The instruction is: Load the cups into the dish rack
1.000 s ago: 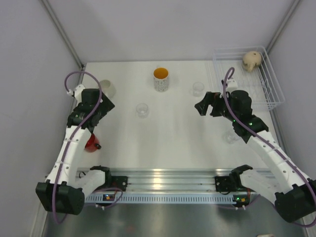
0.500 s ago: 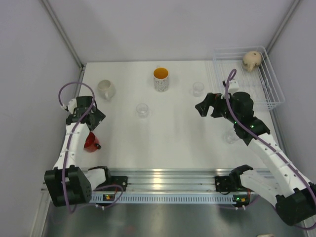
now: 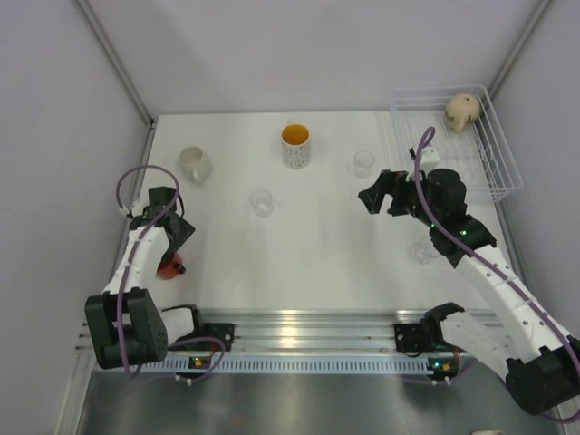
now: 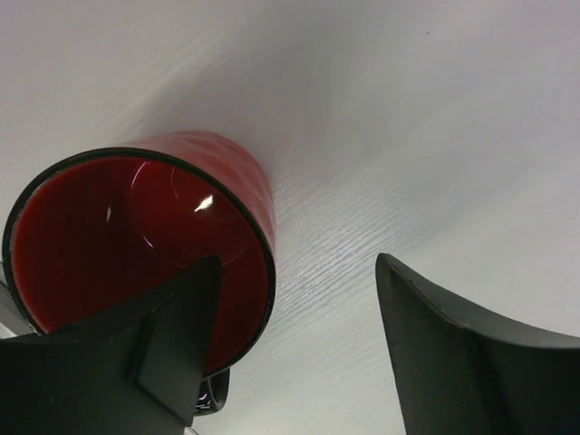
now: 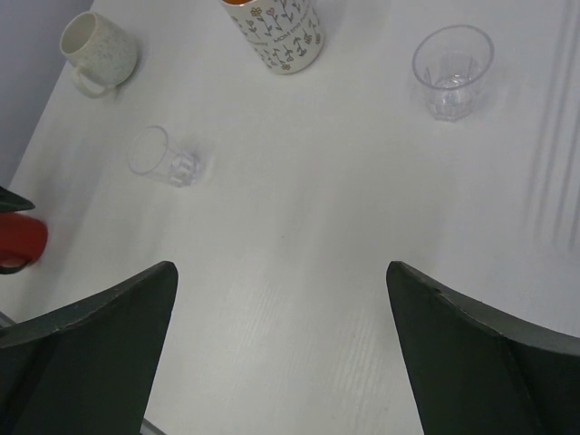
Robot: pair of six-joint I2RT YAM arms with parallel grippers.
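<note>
Left gripper [image 3: 172, 237] [image 4: 297, 272]: it is pointing down over the red cup [image 3: 165, 266] [image 4: 136, 236] at the near left of the table [image 3: 317, 263]. Its fingers are standing apart. In the left wrist view one finger [image 4: 172, 344] is lying across the cup's mouth and the other is over bare table beside it, so part of the black rim is showing between them. Whether either finger is touching the cup cannot be told.

Red cup: it appears to be standing upright, with its long axis vertical and its mouth opening up towards the wrist camera. The arm is covering part of it in the top view.

Right gripper [image 3: 376, 195] [image 5: 281, 272]: it is hanging over the middle right of the table with its fingers spread wide, and only table surface is showing between them.

Other cups:
- The white mug [image 3: 193, 164] [image 5: 100, 50] is sitting at the far left.
- The patterned mug with an orange inside [image 3: 295, 145] [image 5: 276, 32] is standing upright at the far middle.
- One clear glass [image 3: 261, 201] [image 5: 161, 157] is sitting near the centre.
- A second glass [image 3: 363, 163] [image 5: 451, 71] is standing upright, nearer the rack.
- A third glass [image 3: 423, 249] is partly hidden beside the right forearm.

Dish rack [image 3: 494, 145]: it is sitting at the far right corner. The beige mug [image 3: 462, 111] is lying in its far end.
</note>
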